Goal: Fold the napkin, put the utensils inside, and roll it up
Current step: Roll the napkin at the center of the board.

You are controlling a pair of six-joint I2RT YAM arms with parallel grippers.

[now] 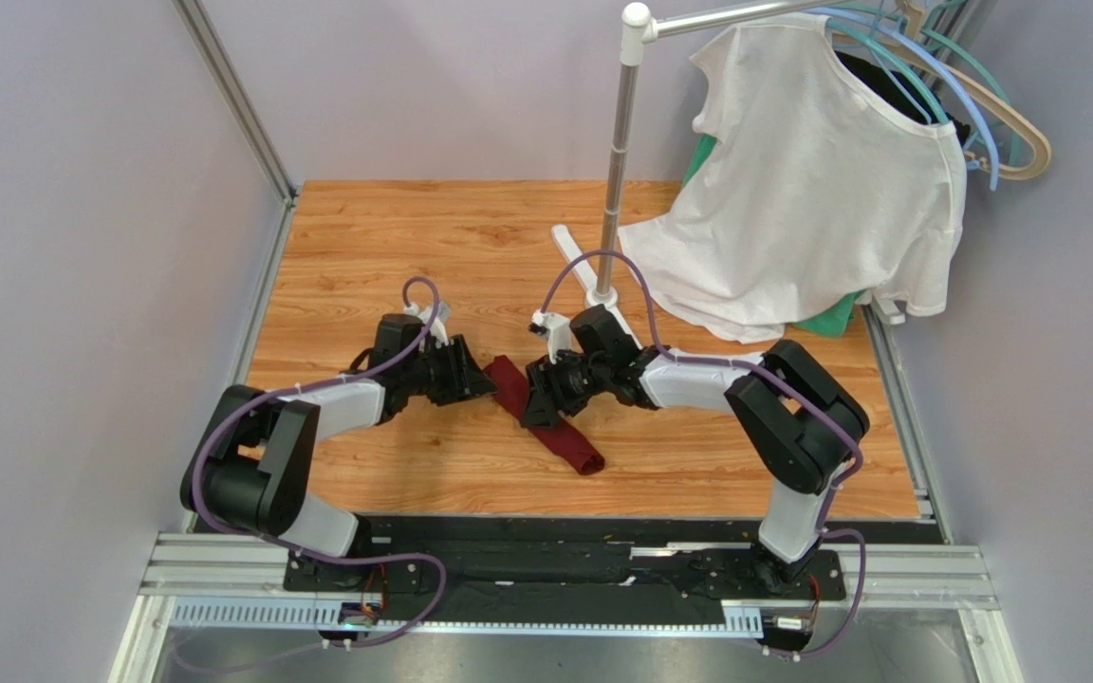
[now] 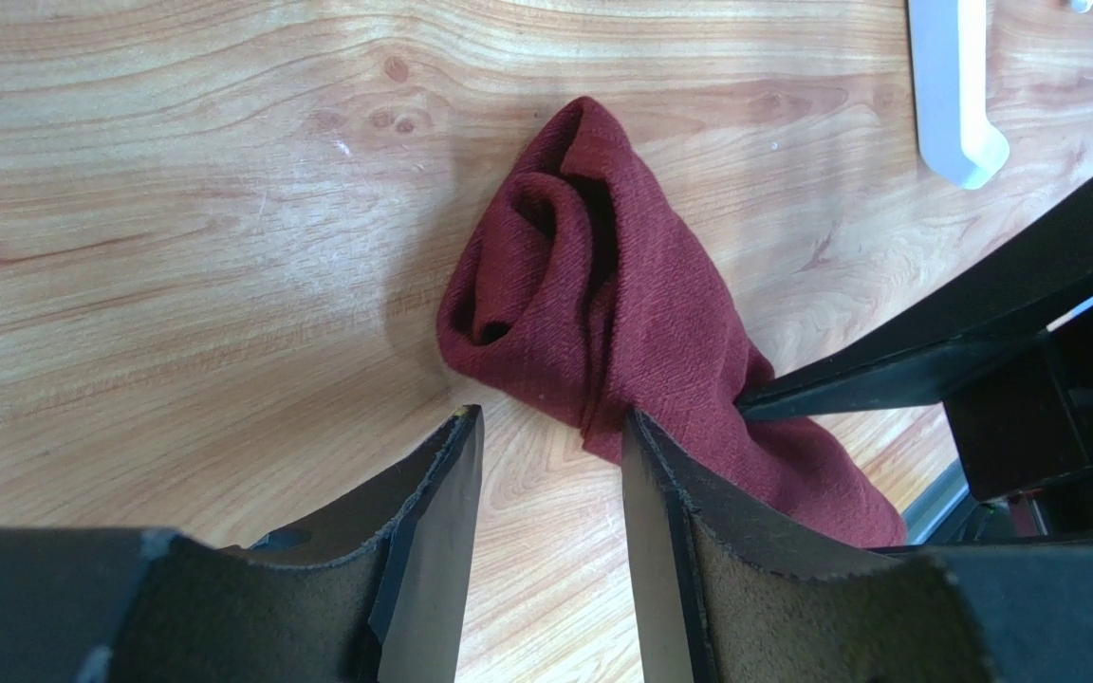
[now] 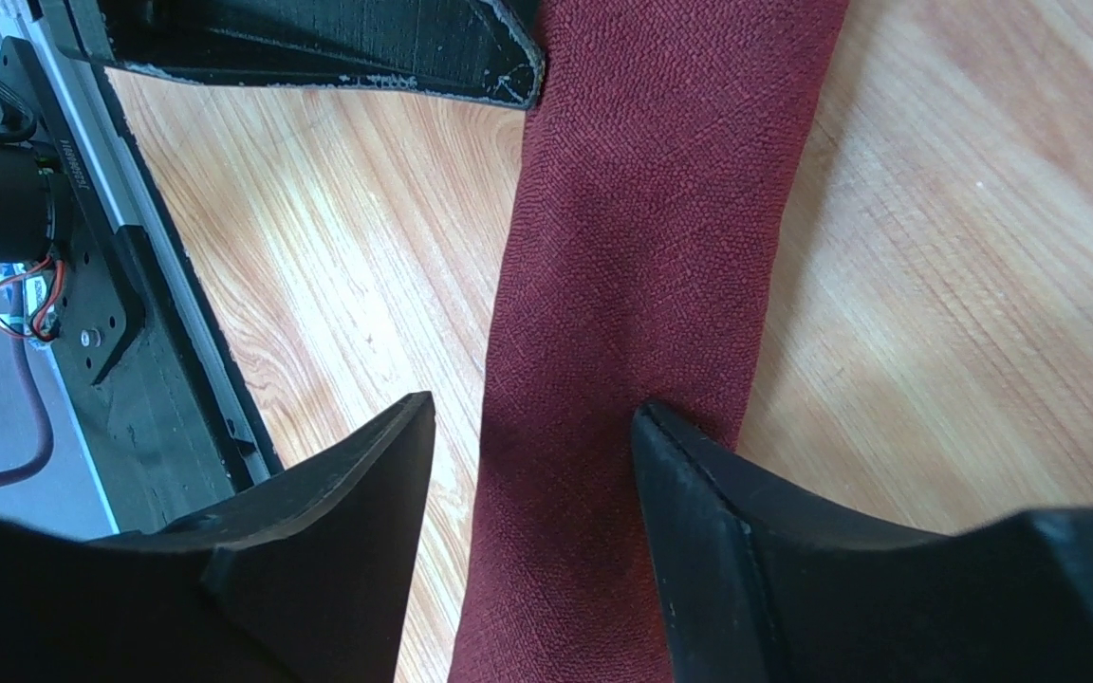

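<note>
— Entry one, nearest: left pincer [image 2: 552, 420]. State?
— Spread, with a narrow gap and nothing between the pads. Held low over the table [image 2: 153, 214].

— Napkin [image 2: 609, 285]?
— Just beyond those fingertips, nearer the right-hand finger. Dark maroon, a long narrow bundle flat on the wood. Near end bunched, with open folds. Remainder slanting off toward the right pincer [image 3: 535, 406].

— Entry two, that right pincer?
— Spread as well, astride the bundle near its middle. One fingertip overlaps the cloth's edge, the other is over bare wood just beside it. Pressing on the cloth or not: cannot tell.

— Edges?
— Black base rail [image 3: 125, 327] near, on the side of the finger over bare wood. Ahead of the right pincer, a finger of the left pincer with its tip at the cloth's edge.

— Open room?
— Bare wood wide to the left of the left pincer and beyond both.

— Farther back?
— White foot [image 2: 954, 100] of the rack pole [image 1: 621, 185]. Behind it a white T-shirt [image 1: 809, 185], hung beyond the right pincer, hem low over the table's far right.
</note>
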